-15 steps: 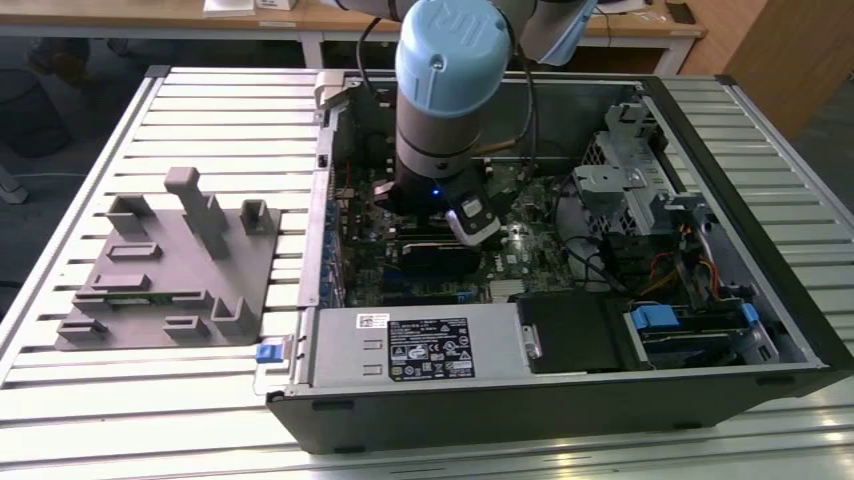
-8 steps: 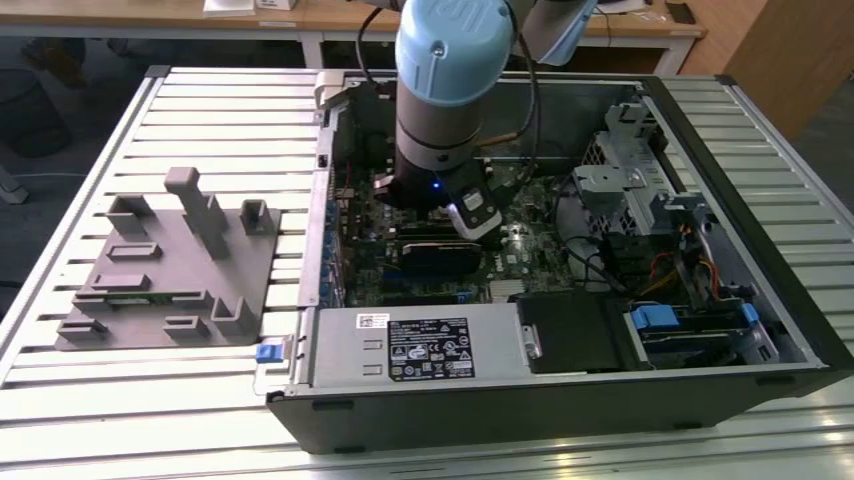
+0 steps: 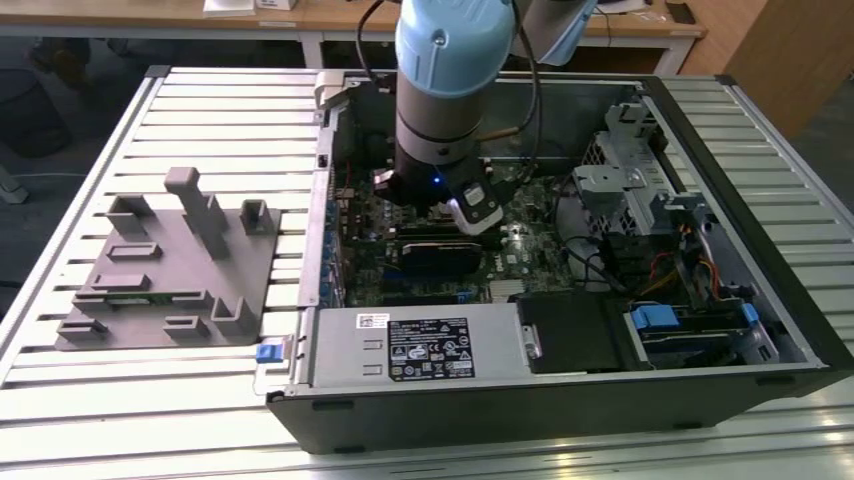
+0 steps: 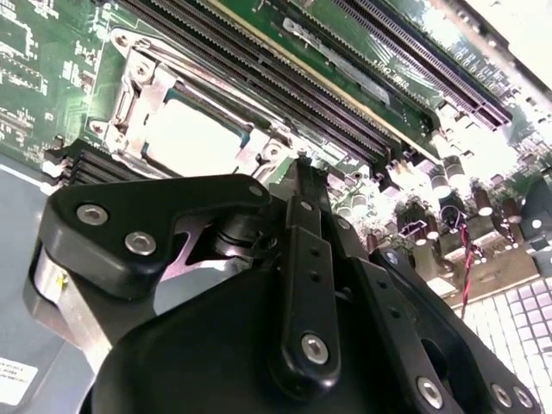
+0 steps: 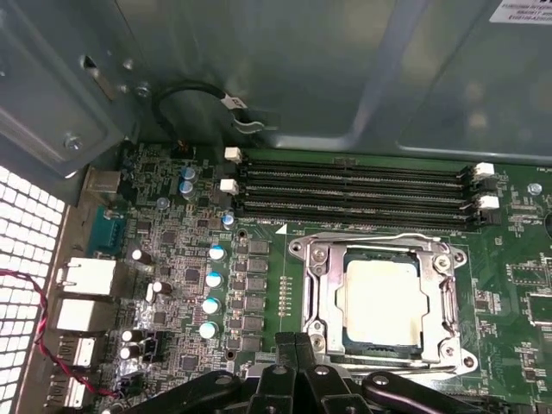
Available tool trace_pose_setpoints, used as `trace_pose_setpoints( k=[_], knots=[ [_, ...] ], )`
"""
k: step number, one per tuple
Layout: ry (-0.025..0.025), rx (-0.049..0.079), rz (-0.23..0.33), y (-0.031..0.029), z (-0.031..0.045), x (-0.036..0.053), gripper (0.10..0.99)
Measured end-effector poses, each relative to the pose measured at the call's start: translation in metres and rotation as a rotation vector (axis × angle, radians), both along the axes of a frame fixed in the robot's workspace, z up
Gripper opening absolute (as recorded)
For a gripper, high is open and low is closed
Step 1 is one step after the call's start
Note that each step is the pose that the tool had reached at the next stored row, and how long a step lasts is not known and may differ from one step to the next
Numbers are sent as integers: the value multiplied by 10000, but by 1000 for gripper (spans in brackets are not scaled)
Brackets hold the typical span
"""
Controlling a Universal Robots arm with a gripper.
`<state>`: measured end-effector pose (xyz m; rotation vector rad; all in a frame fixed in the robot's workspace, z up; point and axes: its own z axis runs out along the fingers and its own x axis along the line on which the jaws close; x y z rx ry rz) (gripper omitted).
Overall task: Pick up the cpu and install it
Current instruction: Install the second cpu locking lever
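The cpu [image 5: 384, 302], a small square chip with a pale silvery top, lies flat inside the metal-framed socket [image 5: 315, 285] on the green motherboard [image 5: 172, 259]; it also shows in the second wrist view [image 4: 194, 138]. My gripper [image 5: 295, 339] hovers just beside the socket's frame, its two black fingers pressed together with nothing between them. In the second wrist view the gripper [image 4: 304, 166] ends a short way from the socket's edge. In the exterior view the arm [image 3: 447, 90] reaches down into the open computer case [image 3: 747, 200] over the board.
Memory slots [image 5: 354, 190] run along one side of the socket. A grey metal box with a white label [image 3: 420, 345] fills the case's front. Drive bays and cables [image 3: 667, 250] sit at the exterior view's right. A grey plastic holder [image 3: 174, 270] stands on the slatted table [image 3: 80, 420] at the left.
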<state>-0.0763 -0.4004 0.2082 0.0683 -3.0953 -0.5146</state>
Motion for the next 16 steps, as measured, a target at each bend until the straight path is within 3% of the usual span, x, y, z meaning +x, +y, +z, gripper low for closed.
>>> trace_pose_setpoints(
  k=[16],
  knots=[
    [0,0,0,0,98,0,106]
  ],
)
